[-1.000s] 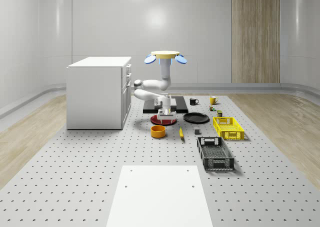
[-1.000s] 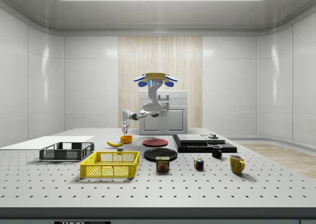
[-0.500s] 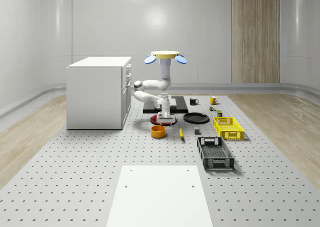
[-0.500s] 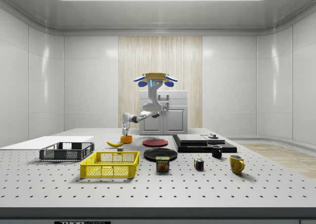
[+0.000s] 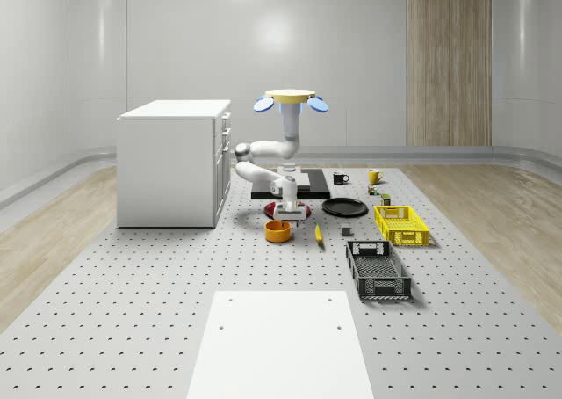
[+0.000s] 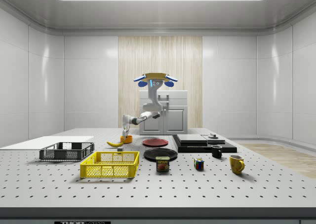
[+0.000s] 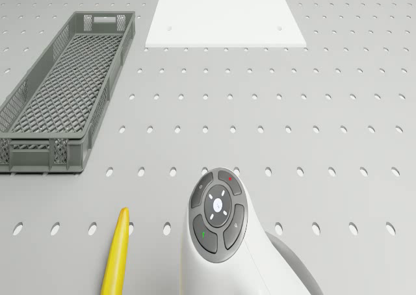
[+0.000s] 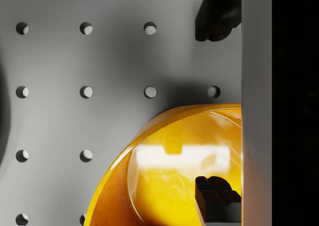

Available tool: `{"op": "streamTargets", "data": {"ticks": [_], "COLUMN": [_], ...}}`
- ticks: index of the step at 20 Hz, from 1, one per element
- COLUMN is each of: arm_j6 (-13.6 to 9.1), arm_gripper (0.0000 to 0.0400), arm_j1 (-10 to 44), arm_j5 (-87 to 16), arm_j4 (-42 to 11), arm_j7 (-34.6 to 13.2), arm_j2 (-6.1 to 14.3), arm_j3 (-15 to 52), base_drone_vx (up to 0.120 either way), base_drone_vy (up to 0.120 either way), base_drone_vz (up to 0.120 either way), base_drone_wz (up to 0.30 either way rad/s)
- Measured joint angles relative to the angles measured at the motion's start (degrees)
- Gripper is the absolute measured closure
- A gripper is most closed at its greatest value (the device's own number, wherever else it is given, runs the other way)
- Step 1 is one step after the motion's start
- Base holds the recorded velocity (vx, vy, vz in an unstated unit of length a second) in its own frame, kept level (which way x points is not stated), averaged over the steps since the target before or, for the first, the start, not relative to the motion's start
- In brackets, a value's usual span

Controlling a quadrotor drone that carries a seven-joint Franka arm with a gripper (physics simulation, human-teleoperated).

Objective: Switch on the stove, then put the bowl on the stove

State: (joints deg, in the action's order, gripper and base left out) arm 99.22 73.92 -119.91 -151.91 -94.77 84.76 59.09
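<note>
The orange bowl (image 5: 277, 231) holds nothing, nor does the grey crate (image 5: 378, 269) near it. The drone (image 5: 292, 99) hovers behind the bowl; its claw (image 8: 217, 106) is spread open astride the bowl's rim, one finger (image 8: 218, 198) inside, gripping nothing.

Drone (image 5: 292, 99) hovers behind bowl; gripper (image 5: 284, 214) just above bowl (image 5: 277, 231), banana (image 5: 318, 233) to its whole-scene right, grey crate (image 5: 377, 269) nearer the camera.
</note>
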Motion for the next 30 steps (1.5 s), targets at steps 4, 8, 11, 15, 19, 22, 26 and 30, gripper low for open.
{"op": "streamTargets", "data": {"ticks": [4,8,11,15,19,22,26,30], "arm_j6": [-0.22,-0.44,-0.60,-0.81,-1.02,-1.30,-2.39,-3.67], "arm_gripper": [0.0000,0.0132,0.0221,0.0271,0.0289,0.0295,0.0298,0.0299], "arm_j1": [0.57,0.74,0.73,0.65,0.54,0.38,-0.21,-0.82], "arm_j5": [-0.18,-0.32,-0.41,-0.53,-0.64,-0.49,0.95,2.92], "arm_j4": [1.06,1.50,1.64,1.71,1.73,1.56,0.46,-0.84], "arm_j7": [0.31,0.50,0.62,0.74,0.85,0.91,0.94,0.91], "arm_j2": [-0.82,-1.30,-1.56,-1.83,-2.07,-2.18,-2.02,-1.76], "arm_j3": [0.02,0.03,0.03,0.02,0.01,0.24,1.90,4.09], "base_drone_vx": [0.000,0.000,0.000,0.000,0.000,0.000,0.000,-0.030], "base_drone_vy": [0.000,0.000,0.000,0.000,0.000,0.000,0.000,0.010], "base_drone_vz": [0.000,0.000,0.000,0.000,0.000,0.000,0.000,0.120], "base_drone_wz": [0.000,0.000,0.000,0.000,0.000,0.000,0.000,0.000]}}
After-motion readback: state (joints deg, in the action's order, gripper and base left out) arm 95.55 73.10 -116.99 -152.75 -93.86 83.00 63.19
